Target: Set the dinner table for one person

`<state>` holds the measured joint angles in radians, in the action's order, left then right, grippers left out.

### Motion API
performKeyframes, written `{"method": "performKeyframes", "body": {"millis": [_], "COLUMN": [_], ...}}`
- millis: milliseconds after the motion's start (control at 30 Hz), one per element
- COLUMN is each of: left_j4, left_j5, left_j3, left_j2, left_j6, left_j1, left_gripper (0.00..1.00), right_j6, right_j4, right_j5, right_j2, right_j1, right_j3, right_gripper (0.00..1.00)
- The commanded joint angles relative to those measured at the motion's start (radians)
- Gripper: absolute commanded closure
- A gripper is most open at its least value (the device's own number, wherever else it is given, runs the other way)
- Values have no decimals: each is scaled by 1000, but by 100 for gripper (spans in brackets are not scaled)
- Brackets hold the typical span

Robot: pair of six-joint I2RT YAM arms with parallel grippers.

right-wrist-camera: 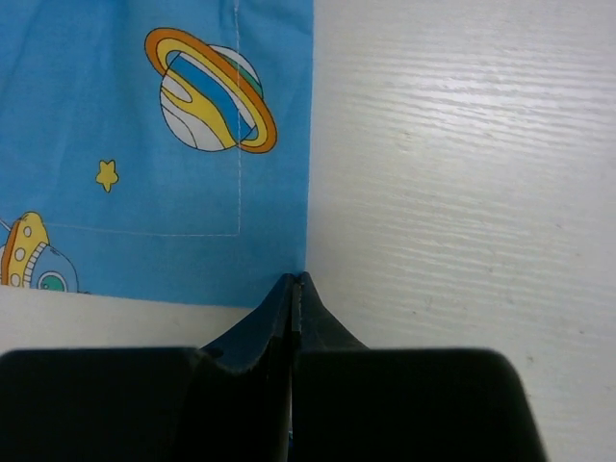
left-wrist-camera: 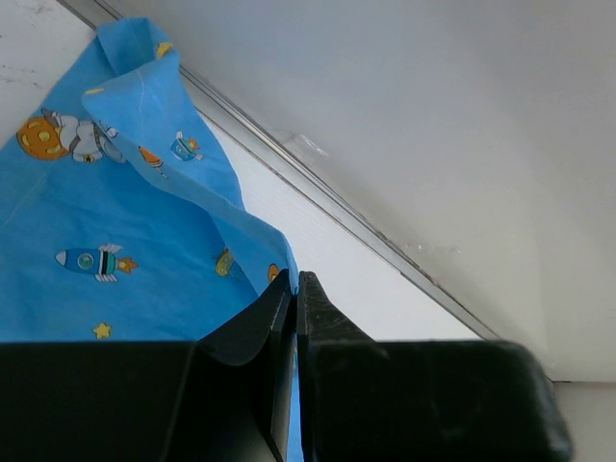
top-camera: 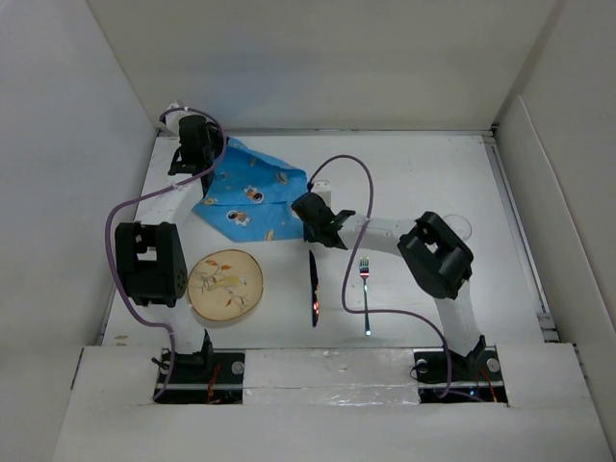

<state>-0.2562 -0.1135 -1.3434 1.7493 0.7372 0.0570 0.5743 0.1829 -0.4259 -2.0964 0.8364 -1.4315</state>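
Observation:
The dinner table (top-camera: pixel 433 173) is a white tabletop with upright white panels round it. A blue cartoon-printed placemat (top-camera: pixel 252 197) lies rumpled at the back left. My left gripper (top-camera: pixel 210 164) is shut on its far left edge; in the left wrist view the cloth (left-wrist-camera: pixel 106 241) runs between the closed fingertips (left-wrist-camera: pixel 296 281). My right gripper (top-camera: pixel 310 207) is shut at the placemat's right corner; in the right wrist view that corner (right-wrist-camera: pixel 192 144) meets the gripper (right-wrist-camera: pixel 295 279). A round plate (top-camera: pixel 226 284), a knife (top-camera: pixel 314 284) and a fork (top-camera: pixel 366 289) lie near the front.
The back panel (left-wrist-camera: pixel 462 144) stands close behind the left gripper. Purple cables (top-camera: pixel 351 173) loop over both arms. Bare white tabletop (right-wrist-camera: pixel 462 192) lies right of the cloth corner.

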Motion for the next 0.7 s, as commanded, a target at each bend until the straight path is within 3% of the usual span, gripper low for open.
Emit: {"method": "performKeyframes", "body": {"millis": [0,200,367,600,667], "left_j4": [-34,-46,43,118,112], "left_j5": [-12,44,90,259,342], "left_j3": [-28,-42,-234,-540,-572], "left_j2": [-59,-56,-1,62,64], "left_j6": [-19,13,18,86,125], "left_j1": [-2,-31,-52,-92,-127], "left_gripper": [100,100,100,100,100], "right_j6": [-4,-106,-250,-404,-415], "right_j4": [-48,-51,-46,113,219], "right_j5": [-70,-70,-50,-16,98], "right_j2": [101,206,231,165,135], "right_j1": [-31,-166,-304,-462,-505], "right_j3": [37,11,-139,-637,-814], "right_gripper": [100,100,100,100,100]}}
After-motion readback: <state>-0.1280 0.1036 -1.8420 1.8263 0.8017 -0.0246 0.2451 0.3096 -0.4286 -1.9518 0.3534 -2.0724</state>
